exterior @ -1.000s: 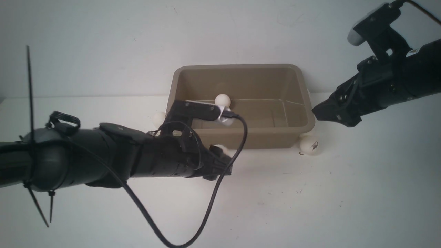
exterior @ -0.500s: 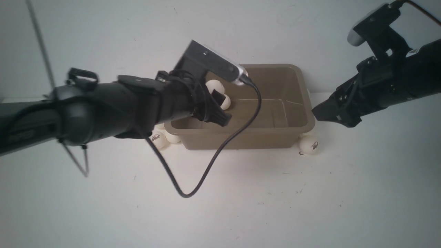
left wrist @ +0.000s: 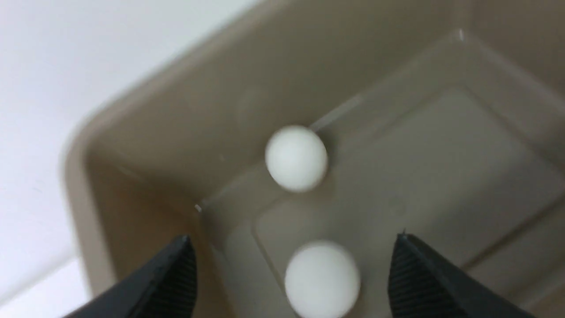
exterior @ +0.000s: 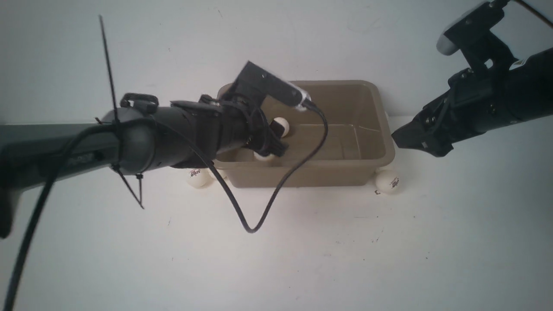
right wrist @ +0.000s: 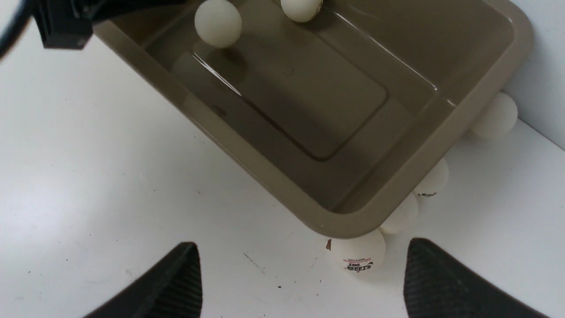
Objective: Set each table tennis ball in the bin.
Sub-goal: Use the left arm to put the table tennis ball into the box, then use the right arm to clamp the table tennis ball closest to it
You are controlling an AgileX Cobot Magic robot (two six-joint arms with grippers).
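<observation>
While the left end effector hangs over the left end of the bin, its fingers stand spread wide with nothing gripped. A white ball shows between the fingers, touching neither, inside the bin's walls. A second ball lies on the bin's floor by the far wall. The bin stands at the far edge of the desk, close to the wall. The right end effector hovers above the desk just off the bin's right end, also wide open and empty. Four balls line the bin's right side on the desk, the nearest one printed and tucked under the near right corner. Another printed ball rests on the desk at the bin's near left corner.
</observation>
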